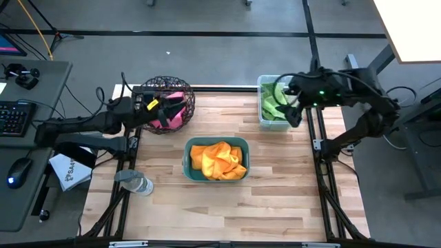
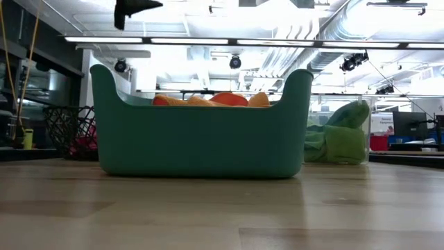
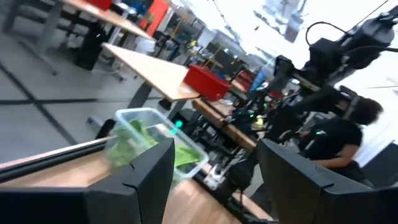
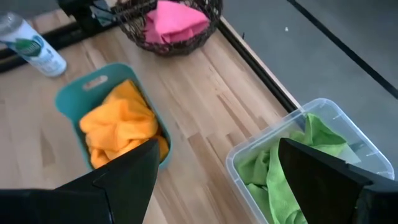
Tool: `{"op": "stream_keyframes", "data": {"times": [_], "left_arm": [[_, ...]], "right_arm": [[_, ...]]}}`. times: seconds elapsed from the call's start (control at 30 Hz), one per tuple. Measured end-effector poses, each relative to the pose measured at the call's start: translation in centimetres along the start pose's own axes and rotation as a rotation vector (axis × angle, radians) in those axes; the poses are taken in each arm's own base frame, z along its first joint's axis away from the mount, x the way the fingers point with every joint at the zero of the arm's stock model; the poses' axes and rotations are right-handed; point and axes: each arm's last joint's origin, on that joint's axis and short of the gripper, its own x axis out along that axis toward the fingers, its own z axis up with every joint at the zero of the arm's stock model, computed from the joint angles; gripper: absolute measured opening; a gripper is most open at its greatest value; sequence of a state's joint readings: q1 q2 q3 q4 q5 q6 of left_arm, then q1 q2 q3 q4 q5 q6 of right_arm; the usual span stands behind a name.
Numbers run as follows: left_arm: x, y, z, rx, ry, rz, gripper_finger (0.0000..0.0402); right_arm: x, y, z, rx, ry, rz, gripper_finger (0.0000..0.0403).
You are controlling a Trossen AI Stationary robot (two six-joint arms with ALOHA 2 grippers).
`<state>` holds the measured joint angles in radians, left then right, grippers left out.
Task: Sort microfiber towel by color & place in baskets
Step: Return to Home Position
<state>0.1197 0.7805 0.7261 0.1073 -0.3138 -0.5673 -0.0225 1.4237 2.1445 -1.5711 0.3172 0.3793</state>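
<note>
- Three baskets stand on the wooden surface (image 1: 275, 200), each holding towels of a single colour.
- Nearest the front edge, in the middle, is the teal tub (image 1: 215, 140), filled with crumpled orange towels (image 1: 219, 160).
- Left of the teal tub, at the surface's left edge, a clear plastic bottle (image 1: 136, 183) stands upright. A white printed packet (image 1: 69, 172) sits farther left, off the surface.
- Behind the teal tub and to its left is the round wire-mesh basket (image 1: 187, 96), with a pink towel (image 1: 176, 117) inside.
- The left claw (image 3: 214, 149) hangs over the left side of that wire-mesh basket, its fingers partly open with nothing between them.
- Behind the teal tub and to its right is the clear bin (image 1: 272, 126), which holds lime green towels (image 1: 270, 107).
- The right claw (image 4: 219, 149) hangs above the right side of the clear bin, its fingers spread wide and empty.
- Farther back than the teal tub, in the room beyond the clear bin, a person in a dark top (image 3: 336, 137) shows in the left wrist view.
</note>
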Motion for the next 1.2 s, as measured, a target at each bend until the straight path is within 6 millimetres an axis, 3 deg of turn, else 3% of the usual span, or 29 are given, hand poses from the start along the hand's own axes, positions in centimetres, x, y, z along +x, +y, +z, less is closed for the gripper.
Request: {"op": "stream_keyframes", "data": {"times": [0.27,0.4,0.5,0.6,0.77,0.97,1.07,1.2], "left_arm": [[0.5,-1.8,-1.1,0.031,0.005,-0.092,0.0219],[0.8,-2.5,-1.4,0.052,-0.016,-0.118,0.0219],[1.0,-2.9,-1.4,0.058,-0.044,-0.149,0.0219],[1.0,-3.3,-1.2,0.064,-0.079,-0.176,0.0219],[0.8,-3.6,-0.6,0.082,-0.138,-0.201,0.0219],[0.8,-3.7,-0.2,0.092,-0.182,-0.202,0.0219],[0.8,-3.7,-0.2,0.099,-0.183,-0.197,0.0219],[0.8,-3.5,-0.5,0.133,-0.154,-0.180,0.0219]], "right_arm": [[-2.3,-0.2,-1.1,-0.007,-0.054,0.041,0.0326],[-2.8,0.1,-1.5,-0.027,-0.063,0.067,0.0326],[-2.4,0.1,-2.9,-0.048,-0.030,0.053,0.0326],[-1.1,-0.3,-5.8,-0.026,0.055,0.031,0.0326],[1.6,-1.6,-12.5,0.097,0.141,0.059,0.0326],[5.7,-3.1,-19.9,0.341,0.036,0.232,0.0326],[8.0,-3.2,-22.2,0.475,-0.058,0.332,0.0326],[10.9,-2.3,-23.6,0.602,-0.199,0.483,0.0326]]}}
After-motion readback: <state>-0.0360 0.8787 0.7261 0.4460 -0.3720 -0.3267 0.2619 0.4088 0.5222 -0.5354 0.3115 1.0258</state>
